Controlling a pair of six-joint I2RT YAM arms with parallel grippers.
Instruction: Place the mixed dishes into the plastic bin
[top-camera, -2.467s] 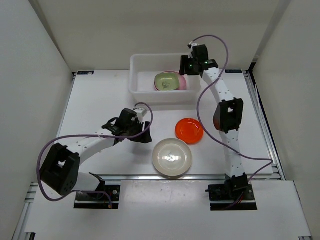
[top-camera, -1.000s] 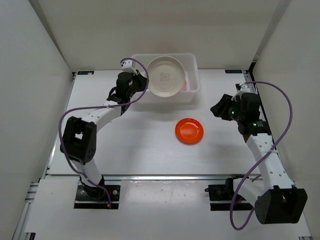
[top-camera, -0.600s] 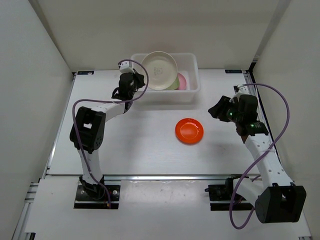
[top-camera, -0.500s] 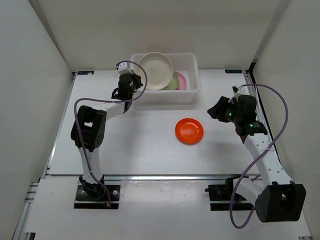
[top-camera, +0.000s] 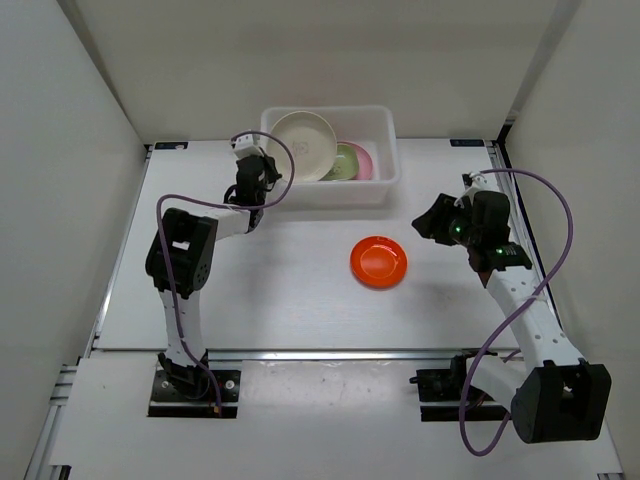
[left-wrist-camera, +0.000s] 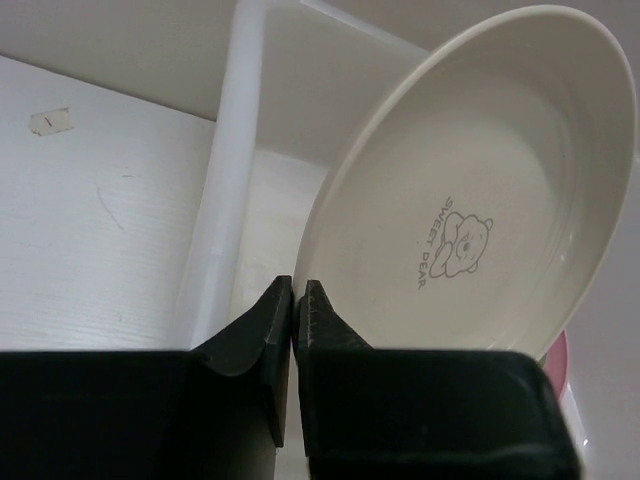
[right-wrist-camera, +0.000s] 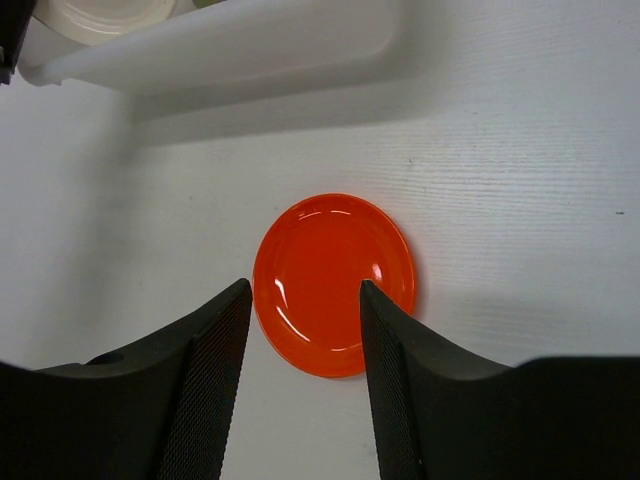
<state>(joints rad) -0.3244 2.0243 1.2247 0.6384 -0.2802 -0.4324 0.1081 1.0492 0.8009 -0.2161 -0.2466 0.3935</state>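
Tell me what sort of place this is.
Probably a robot test bench in a lab: a white table boxed in by plain white walls, a left arm and a right arm bolted at its near edge, and a plastic bin, a cream plate and an orange plate as props.

1. The cream plate (top-camera: 300, 146), tilted, covers the left half of the bin (top-camera: 330, 195) from above.
2. The green dish (top-camera: 346, 163) and pink plate (top-camera: 367, 162) take the right half.
3. Open table (top-camera: 280, 290) lies all round the orange plate (top-camera: 378, 261).
4. Nothing stands between the spread right gripper (right-wrist-camera: 302, 290) and that plate.
5. The left arm (top-camera: 222, 215) crowds the bin's near left corner.
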